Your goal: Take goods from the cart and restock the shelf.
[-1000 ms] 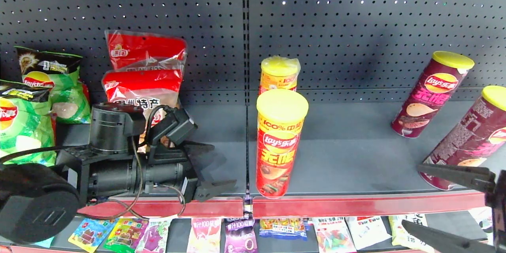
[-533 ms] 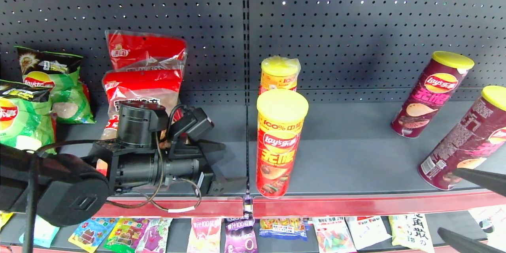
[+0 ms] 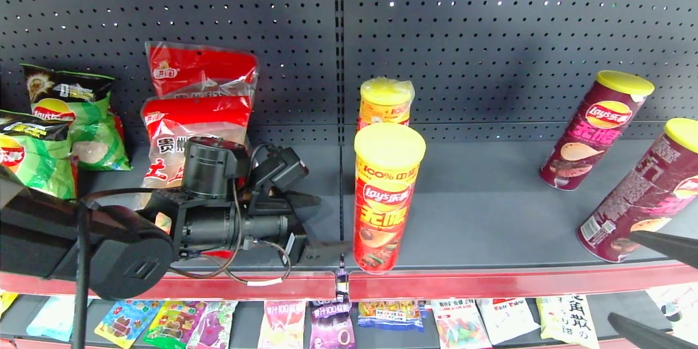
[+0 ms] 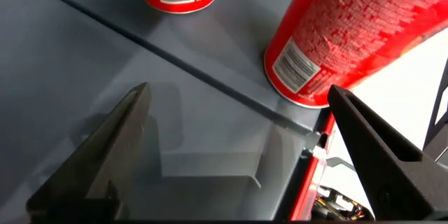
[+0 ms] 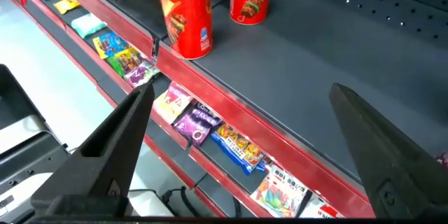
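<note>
I hold the left gripper [image 3: 332,222] wide open and empty, level over the shelf [image 3: 480,218], with the red can [image 3: 384,202] upright just ahead of its fingertips and untouched, so I judge the jaws are spread to clear it; the right gripper [image 3: 621,275], also wide open and empty, hangs off the shelf edge.

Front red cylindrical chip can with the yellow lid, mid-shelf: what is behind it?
A second red chip can with a film-covered yellow lid stands directly behind the front red can, before the dark pegboard. In the head view the front can hides its lower body.
</note>
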You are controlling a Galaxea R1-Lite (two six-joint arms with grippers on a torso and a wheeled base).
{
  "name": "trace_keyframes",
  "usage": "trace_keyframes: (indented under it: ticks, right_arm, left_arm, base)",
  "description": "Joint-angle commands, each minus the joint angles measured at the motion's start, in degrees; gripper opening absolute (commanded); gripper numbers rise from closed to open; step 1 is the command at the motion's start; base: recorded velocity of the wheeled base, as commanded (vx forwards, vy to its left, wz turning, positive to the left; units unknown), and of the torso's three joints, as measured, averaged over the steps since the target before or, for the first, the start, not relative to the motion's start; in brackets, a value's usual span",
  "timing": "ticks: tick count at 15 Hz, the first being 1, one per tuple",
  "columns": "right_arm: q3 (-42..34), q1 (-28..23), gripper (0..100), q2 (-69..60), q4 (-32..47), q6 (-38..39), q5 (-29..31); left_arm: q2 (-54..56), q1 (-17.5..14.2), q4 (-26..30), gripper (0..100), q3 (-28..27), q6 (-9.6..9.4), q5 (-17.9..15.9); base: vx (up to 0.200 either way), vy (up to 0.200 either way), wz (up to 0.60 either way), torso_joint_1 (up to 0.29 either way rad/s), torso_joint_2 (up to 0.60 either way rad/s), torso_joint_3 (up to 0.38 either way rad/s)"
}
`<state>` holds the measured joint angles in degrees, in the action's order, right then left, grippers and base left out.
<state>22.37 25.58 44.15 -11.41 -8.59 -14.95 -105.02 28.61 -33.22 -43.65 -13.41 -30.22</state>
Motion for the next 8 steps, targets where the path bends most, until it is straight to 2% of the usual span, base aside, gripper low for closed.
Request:
trace_keyframes:
  ticks: [1,8]
  right_arm:
    - [-0.2,0.0,100,0.3,0.0,0.0,0.0]
    - [0.0,0.1,100,0.5,-0.1,0.0,0.0]
  left_arm:
    - [-0.6,0.6,0.0,100,-0.3,0.05,0.0]
    - [-1.1,0.7,0.0,100,-0.8,0.05,0.0]
  base:
    - [0.000,0.000,0.00,0.000,0.00,0.000]
    - [0.000,0.000,0.00,0.000,0.00,0.000]
